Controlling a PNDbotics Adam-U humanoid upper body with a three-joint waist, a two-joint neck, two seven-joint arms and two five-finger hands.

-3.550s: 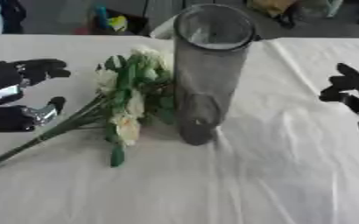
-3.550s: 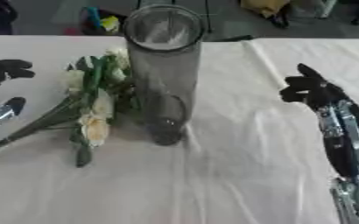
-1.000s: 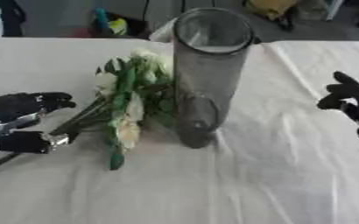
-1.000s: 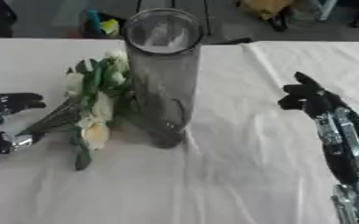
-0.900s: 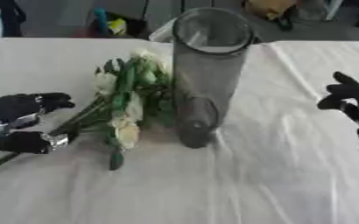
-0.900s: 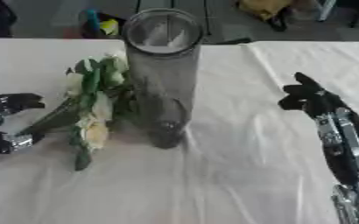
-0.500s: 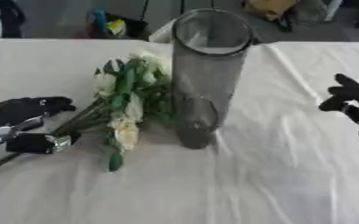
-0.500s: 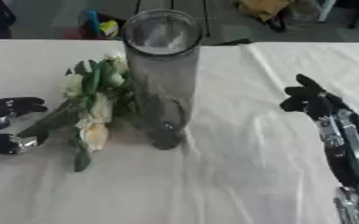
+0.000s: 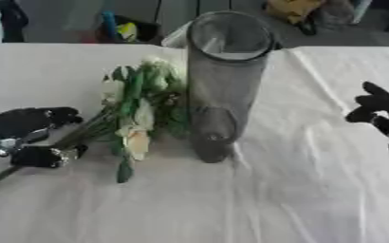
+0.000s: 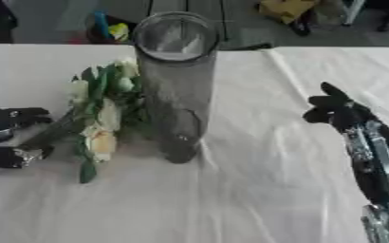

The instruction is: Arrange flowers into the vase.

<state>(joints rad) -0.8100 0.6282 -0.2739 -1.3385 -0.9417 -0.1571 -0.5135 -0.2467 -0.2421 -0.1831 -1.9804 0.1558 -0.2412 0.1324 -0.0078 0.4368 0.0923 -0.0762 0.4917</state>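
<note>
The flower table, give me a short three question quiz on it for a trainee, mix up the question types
1. True or false: the flowers already stand inside the vase.
2. Which hand is at the flower stems? A) left hand B) right hand C) neither
3. Fill in: the vase stands upright on the white ____.

Key: 1 false, they lie on the cloth to the vase's left. 2 A, fingers and thumb on either side of the stems. 3 tablecloth.
</note>
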